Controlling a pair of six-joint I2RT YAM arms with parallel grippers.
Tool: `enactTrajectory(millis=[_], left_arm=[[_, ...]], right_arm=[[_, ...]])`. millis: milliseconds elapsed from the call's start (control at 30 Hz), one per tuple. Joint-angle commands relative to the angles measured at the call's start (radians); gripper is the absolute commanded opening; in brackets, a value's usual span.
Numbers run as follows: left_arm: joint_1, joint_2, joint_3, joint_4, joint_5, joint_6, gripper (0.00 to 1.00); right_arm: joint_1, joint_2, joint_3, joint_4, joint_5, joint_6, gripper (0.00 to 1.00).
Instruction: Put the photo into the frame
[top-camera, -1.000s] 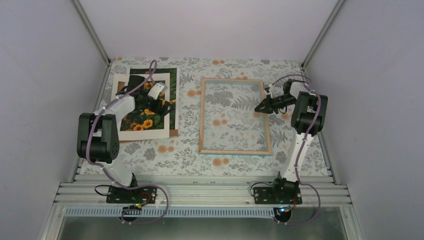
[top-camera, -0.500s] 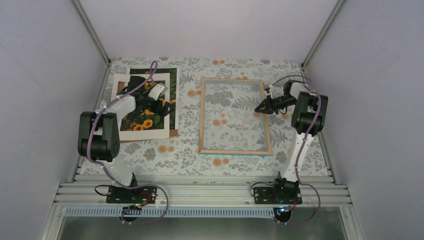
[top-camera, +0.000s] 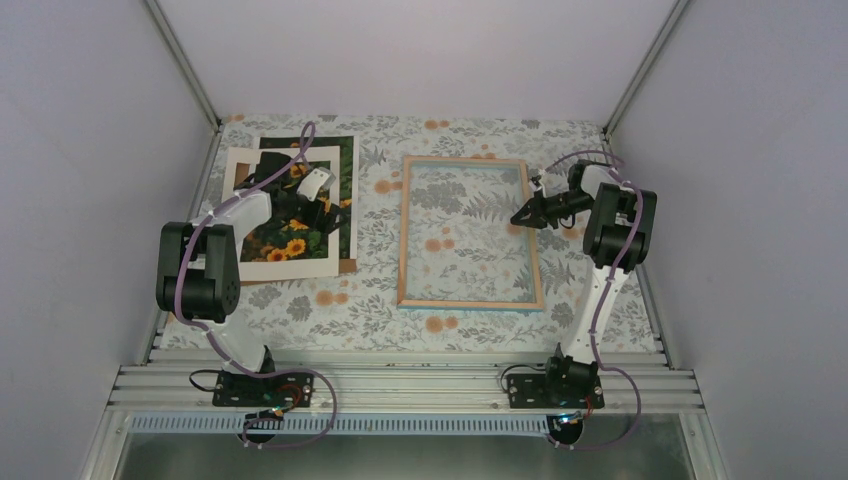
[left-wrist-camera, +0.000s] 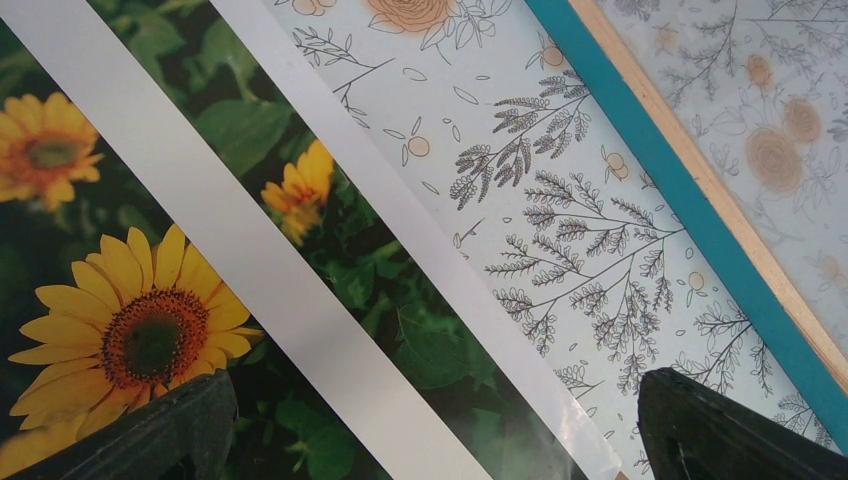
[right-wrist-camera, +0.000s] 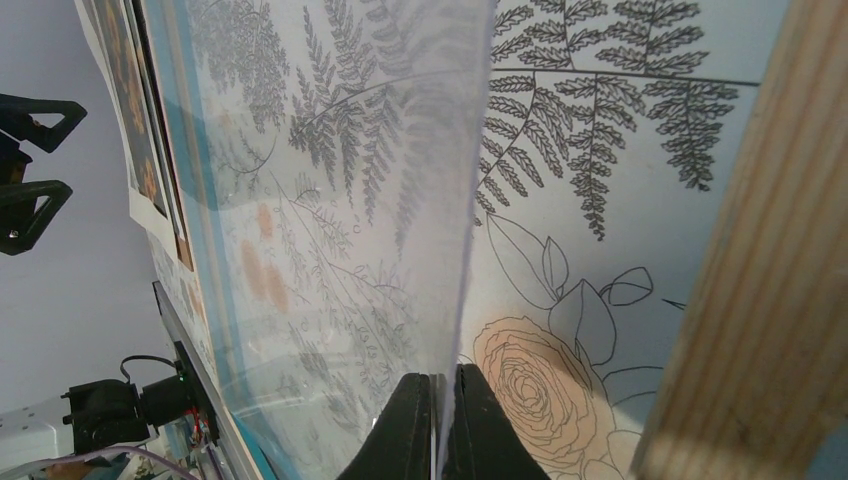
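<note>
photo (top-camera: 285, 240) of orange sunflowers, thin teal-edged frame (top-camera: 470, 303)

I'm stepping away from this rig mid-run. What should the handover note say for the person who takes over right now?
Left gripper: open, holding nothing, hovering over the photo.
Right gripper: shut on the edge of the clear sheet at the right side of the frame; that edge looks lifted.
Things: the photo lies face up on the left, with the white border sheet askew on top of it. The frame lies to its right, wood side up.
Done: the photo is not yet in the frame.
Left: free the photo from the border sheet and lay it in the frame.
</note>
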Motion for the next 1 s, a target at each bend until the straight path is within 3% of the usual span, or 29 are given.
enactTrajectory(millis=[0,967], left_arm=[[-0.004,0.008,0.017,0.018,0.007,-0.010,1.00],[-0.004,0.011,0.010,0.021,0.005,-0.010,1.00]], right_arm=[[-0.014,-0.021,-0.017,0.016,0.037,-0.017,0.04],[-0.020,-0.035,-0.031,0.026,0.051,-0.020,0.04]])
